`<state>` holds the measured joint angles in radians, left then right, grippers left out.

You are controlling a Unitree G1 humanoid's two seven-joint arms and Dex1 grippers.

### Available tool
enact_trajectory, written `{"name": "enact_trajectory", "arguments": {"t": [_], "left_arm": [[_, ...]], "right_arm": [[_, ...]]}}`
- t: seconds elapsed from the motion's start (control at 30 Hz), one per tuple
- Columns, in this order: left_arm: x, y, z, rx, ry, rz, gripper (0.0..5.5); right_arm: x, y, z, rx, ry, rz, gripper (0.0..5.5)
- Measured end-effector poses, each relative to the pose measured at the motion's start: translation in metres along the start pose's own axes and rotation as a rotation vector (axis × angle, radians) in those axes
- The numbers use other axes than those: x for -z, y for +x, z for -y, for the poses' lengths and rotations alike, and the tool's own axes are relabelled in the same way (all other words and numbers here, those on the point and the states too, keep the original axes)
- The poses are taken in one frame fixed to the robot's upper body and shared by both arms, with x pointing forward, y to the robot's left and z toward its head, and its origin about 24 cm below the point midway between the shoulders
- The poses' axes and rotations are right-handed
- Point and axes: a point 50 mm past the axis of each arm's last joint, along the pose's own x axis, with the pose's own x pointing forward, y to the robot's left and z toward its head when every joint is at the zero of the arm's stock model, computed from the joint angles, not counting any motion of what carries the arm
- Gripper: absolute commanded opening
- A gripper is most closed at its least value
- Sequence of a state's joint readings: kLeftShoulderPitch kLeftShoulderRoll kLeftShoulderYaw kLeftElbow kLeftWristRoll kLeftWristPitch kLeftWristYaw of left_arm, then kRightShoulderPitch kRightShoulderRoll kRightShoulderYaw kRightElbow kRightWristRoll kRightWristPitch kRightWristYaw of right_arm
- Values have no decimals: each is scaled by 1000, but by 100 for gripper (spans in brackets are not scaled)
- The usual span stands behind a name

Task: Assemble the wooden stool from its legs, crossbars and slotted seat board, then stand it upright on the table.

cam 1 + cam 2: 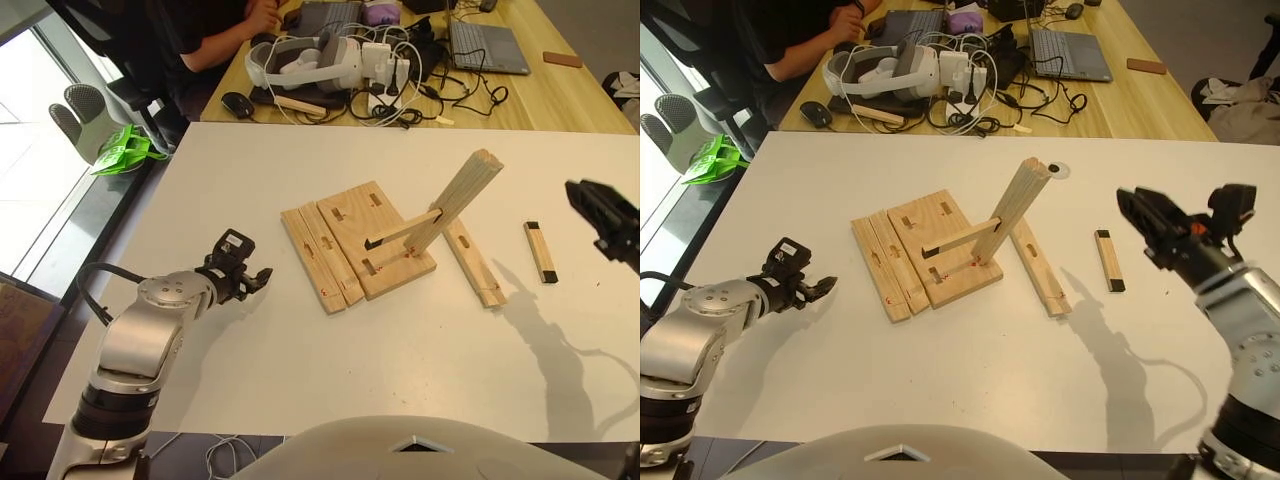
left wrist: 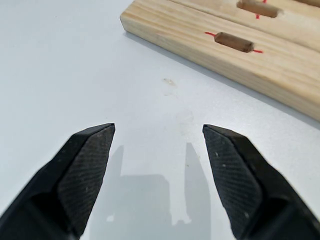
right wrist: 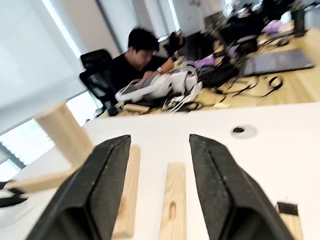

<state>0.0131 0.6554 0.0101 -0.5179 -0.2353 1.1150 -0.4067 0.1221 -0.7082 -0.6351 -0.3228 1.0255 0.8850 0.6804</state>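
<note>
Left gripper (image 2: 157,135): part open, empty, low over the table (image 1: 250,180), near the outer of two flat legs (image 1: 320,262). Right gripper (image 1: 1145,222): open too, nothing in it, up off the table on the right, well apart from the wood.

Board (image 1: 385,235) lies flat mid-table, slots up. One standing leg (image 1: 458,195) is stuck in its near right corner and leans to the right, not square. A crossbar (image 1: 400,232) juts from that leg out over the board, its free end unsupported. A third leg (image 1: 475,262) lies flat just right of the board. Short bar (image 1: 540,252) with dark ends lies further right, alone.

Risks, as I judge them:
- The leaning leg looks only half seated. Any knock from your right arm could tip it out or lever the board up.
- The crossbar hangs on one joint. Push the leg straight and it may drop out.
- Table top is smooth white laminate. The board and flat legs will likely slide when pressed sideways, so brace one part while you push.
- Flat legs lie tight against the board, which leaves little room for a finger between them.

Room: wooden desk (image 1: 560,100) butts the far edge, loaded with a headset (image 1: 300,58), laptop (image 1: 485,45) and loose cables.
</note>
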Motion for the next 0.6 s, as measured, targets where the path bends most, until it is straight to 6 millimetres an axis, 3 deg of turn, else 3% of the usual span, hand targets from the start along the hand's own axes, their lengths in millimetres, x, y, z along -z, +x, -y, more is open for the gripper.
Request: {"name": "enact_trajectory", "arguments": {"t": [0.1,0.2,0.27,0.37,0.47,0.6], "left_arm": [[0,3,10,37,-150,29,325],[-3,7,14,57,-269,47,325],[-8,14,16,65,-356,56,325],[-16,22,22,93,-419,68,325],[-25,27,25,108,-440,86,325],[-29,31,25,99,-449,81,325]], "right_arm": [[13,-18,-22,-187,106,-157,217],[20,-19,-52,-361,142,-229,217],[36,-7,-78,-473,146,-299,217],[57,12,-103,-548,139,-345,217],[71,34,-108,-538,27,-410,217],[80,72,-93,-426,-157,-438,217]]}}
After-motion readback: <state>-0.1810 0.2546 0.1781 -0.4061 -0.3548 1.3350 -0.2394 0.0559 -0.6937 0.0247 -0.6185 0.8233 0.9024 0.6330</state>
